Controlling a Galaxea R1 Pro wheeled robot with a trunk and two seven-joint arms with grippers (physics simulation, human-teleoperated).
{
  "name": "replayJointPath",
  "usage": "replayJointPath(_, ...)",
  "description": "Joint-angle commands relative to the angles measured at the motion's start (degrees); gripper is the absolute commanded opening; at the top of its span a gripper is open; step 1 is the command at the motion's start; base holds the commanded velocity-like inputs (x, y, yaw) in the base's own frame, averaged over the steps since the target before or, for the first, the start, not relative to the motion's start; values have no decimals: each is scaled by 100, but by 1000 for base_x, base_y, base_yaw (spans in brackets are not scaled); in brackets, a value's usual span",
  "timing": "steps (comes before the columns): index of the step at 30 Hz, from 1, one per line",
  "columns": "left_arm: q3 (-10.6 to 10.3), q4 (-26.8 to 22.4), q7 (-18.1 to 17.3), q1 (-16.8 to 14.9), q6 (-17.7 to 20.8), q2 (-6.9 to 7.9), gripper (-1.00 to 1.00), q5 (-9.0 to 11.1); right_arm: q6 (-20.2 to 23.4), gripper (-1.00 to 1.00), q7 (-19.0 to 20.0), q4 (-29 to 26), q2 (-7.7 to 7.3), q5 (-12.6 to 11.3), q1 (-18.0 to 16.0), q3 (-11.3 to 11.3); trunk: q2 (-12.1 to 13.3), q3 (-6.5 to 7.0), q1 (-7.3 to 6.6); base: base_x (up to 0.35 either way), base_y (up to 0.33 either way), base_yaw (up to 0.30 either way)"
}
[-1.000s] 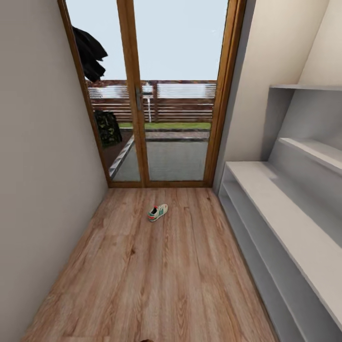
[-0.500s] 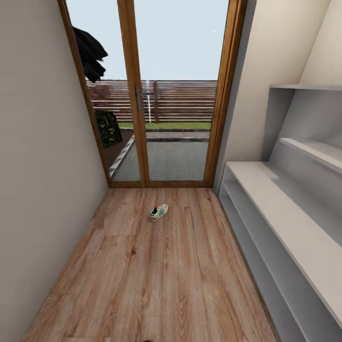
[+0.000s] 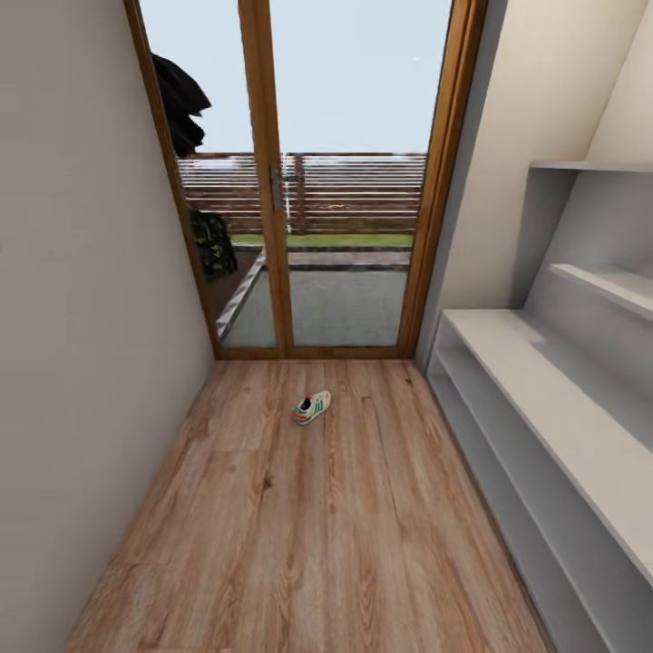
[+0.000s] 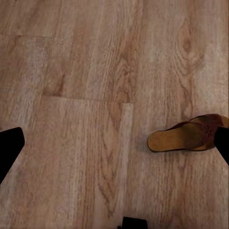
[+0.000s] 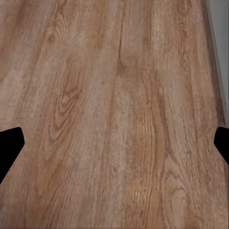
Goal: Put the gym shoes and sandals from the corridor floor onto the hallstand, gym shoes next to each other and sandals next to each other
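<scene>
I see one gym shoe (image 3: 311,407) lying far down the corridor floor (image 3: 299,535), near the glass door (image 3: 308,181), with the shoe rack (image 3: 544,390) along the right. My left wrist camera shows a sandal (image 4: 188,136) below — both jaws are spread wide, empty. I'd roll straight, stopping short before lowering.

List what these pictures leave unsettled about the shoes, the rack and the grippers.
- Gym shoe, head view: too small to read its details.
- Sandal, left wrist view: its toe end is hidden by a dark finger at the edge.
- Hallstand, head view: cut off by the right edge, and its lower shelves are seen too obliquely to check.
- Both grippers, wrist views: fingertips sit wide apart at the edges, nothing between.
</scene>
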Motion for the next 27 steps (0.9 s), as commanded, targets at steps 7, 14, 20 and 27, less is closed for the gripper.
replayJointPath(7,-17,5,-2,-3,-17,2,100,49,-15,100,3,1,-1,33,-2,-4,-2,-5,0,77,299,-3)
replayJointPath(14,-17,5,-2,-3,-17,3,100,49,-15,100,0,1,-4,34,-2,-6,-2,-5,0,43,302,-84)
replayJointPath(20,-17,5,-2,-3,-17,2,100,49,-15,100,-3,1,-8,34,-2,-9,-2,-5,0,8,303,-218)
replayJointPath(27,-17,5,-2,-3,-18,3,100,49,-15,100,-2,1,-9,34,-2,-8,-2,-5,0,2,303,-253)
